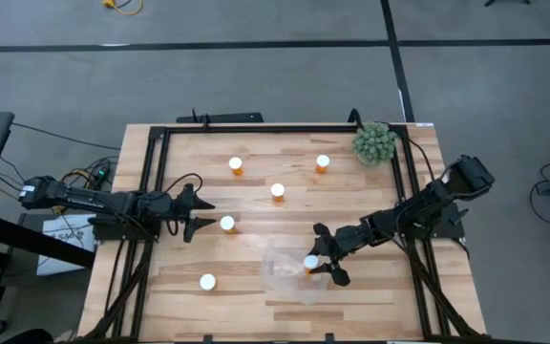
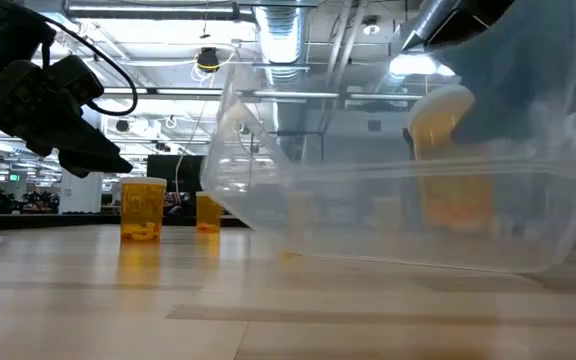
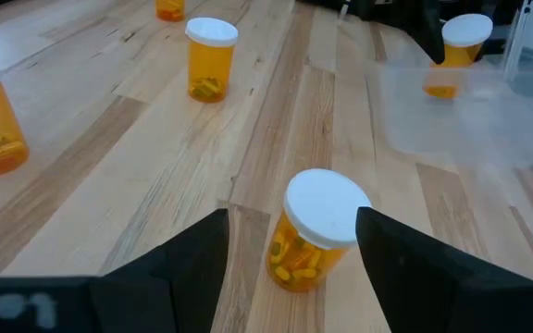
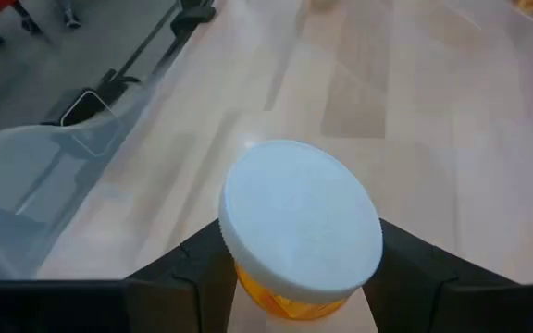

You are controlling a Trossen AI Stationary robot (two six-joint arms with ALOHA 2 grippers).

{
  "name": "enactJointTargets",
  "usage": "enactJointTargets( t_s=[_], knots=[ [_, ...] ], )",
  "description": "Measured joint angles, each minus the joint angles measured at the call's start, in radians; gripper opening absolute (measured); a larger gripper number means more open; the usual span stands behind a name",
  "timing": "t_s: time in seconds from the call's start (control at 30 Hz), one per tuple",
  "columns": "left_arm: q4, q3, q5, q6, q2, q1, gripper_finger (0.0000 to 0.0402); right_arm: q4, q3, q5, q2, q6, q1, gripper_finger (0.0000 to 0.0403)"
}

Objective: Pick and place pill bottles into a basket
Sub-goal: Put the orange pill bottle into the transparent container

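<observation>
The right claw (image 1: 322, 262) grips an orange, see-through pill bottle (image 1: 310, 263) with a round white cap over the clear plastic basket (image 1: 287, 270), whose corners are rounded. The left claw (image 1: 199, 214) stands open just short of another bottle (image 1: 226, 224) on the pale wooden counter (image 1: 256, 296). Four more bottles stand apart.

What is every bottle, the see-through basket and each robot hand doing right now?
Right gripper: shut on a capped pill bottle, over the basket.
Basket: tilted in the low view; any bottle resting inside it cannot be told.
Left gripper: open, fingers just short of one bottle, not squeezing it.
Other four bottles: upright on the table, caps on.
</observation>
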State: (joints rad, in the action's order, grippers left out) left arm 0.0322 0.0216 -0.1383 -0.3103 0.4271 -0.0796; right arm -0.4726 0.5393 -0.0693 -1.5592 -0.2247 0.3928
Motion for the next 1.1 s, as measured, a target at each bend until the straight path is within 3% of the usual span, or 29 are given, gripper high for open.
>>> enactJointTargets(
  t_s=[0.47, 1.1],
  knots=[
    [0.0, 0.0, 0.0, 0.0, 0.0, 0.0, 0.0226, -0.007, 0.002, -0.004, 0.002, 0.072, 0.042, 0.0197],
    [0.0, 0.0, 0.0, 0.0, 0.0, 0.0, 0.0226, 0.002, 0.007, -0.004, 0.003, 0.111, 0.046, 0.0246]
  ],
)
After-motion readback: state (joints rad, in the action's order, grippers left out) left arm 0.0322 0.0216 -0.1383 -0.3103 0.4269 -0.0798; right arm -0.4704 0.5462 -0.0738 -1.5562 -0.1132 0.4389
